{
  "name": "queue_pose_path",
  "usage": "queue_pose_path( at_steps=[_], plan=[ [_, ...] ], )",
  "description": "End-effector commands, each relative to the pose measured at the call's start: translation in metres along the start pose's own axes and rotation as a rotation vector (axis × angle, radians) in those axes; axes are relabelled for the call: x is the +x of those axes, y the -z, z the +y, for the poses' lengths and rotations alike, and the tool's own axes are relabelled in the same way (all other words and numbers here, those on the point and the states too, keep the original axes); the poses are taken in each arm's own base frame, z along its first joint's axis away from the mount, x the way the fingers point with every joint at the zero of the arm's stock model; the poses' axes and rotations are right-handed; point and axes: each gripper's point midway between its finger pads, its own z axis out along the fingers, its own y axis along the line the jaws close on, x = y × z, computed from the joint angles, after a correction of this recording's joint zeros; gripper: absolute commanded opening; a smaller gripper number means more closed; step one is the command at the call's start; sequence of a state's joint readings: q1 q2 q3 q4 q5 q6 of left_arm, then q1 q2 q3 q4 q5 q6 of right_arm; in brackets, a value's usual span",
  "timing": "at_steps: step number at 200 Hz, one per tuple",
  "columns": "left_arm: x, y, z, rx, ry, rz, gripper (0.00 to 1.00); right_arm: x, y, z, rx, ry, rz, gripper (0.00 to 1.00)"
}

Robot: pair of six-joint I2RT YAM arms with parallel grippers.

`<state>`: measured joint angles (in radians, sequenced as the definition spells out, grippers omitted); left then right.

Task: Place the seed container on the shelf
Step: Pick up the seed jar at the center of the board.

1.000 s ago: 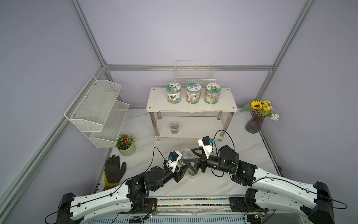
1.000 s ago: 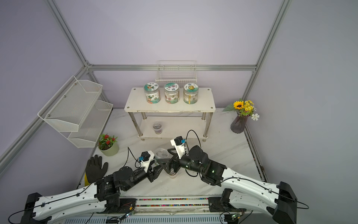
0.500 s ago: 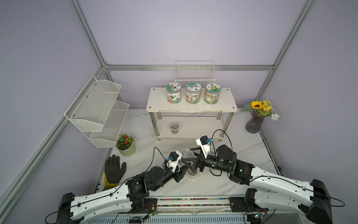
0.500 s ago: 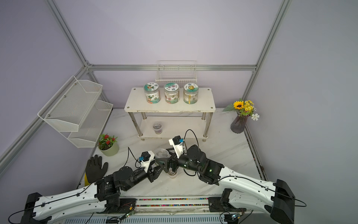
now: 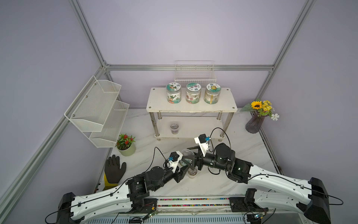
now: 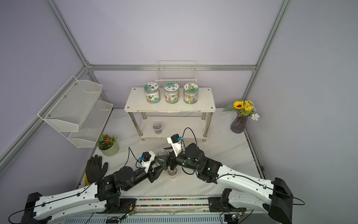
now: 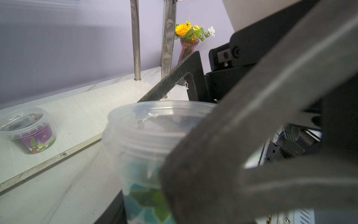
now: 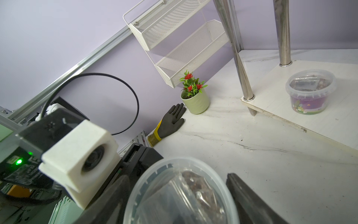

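Left wrist view has the container (image 7: 143, 135) upright, lid up, long axis vertical (its base is hidden there, so whether it rests on the table (image 5: 251, 143) I cannot tell). Both top views place it in front of the shelf (image 5: 191, 109), near the lower board, where a tub (image 5: 175, 128) stands. Three jars (image 5: 193, 93) line the top board, and a plant (image 5: 126, 144) and glove (image 5: 114, 170) sit well apart. The left gripper (image 7: 139, 194) clamps its wall. The right gripper (image 8: 177, 180) straddles the lid, jaws partly apart, one finger (image 8: 244, 194) just clear of the rim.
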<state>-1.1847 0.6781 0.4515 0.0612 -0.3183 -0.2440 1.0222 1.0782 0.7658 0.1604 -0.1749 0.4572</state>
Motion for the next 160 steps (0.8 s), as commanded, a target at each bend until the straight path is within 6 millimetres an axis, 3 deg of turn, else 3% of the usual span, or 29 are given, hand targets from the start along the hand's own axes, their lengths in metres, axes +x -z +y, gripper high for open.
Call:
queue_pose_path(
  at_steps=[1,42,108,160],
  plan=[
    [-0.0219,0.0024,-0.0031,0.016,0.016,-0.069,0.43,-0.0092,-0.0001,0.0081,-0.018,0.000,-0.011,0.78],
    [-0.0242,0.0024,-0.0045,0.021,0.010,-0.072,0.45,-0.0064,-0.0018,0.0077,-0.020,-0.010,0.002,0.70],
    [-0.0254,0.0026,-0.0064,0.031,0.000,-0.070,0.62,-0.0092,-0.0004,0.0089,-0.020,-0.006,-0.005,0.59],
    [-0.0250,0.0024,-0.0061,0.029,0.000,-0.068,0.70,-0.0119,0.0009,0.0099,-0.019,-0.001,-0.011,0.53]
  ],
)
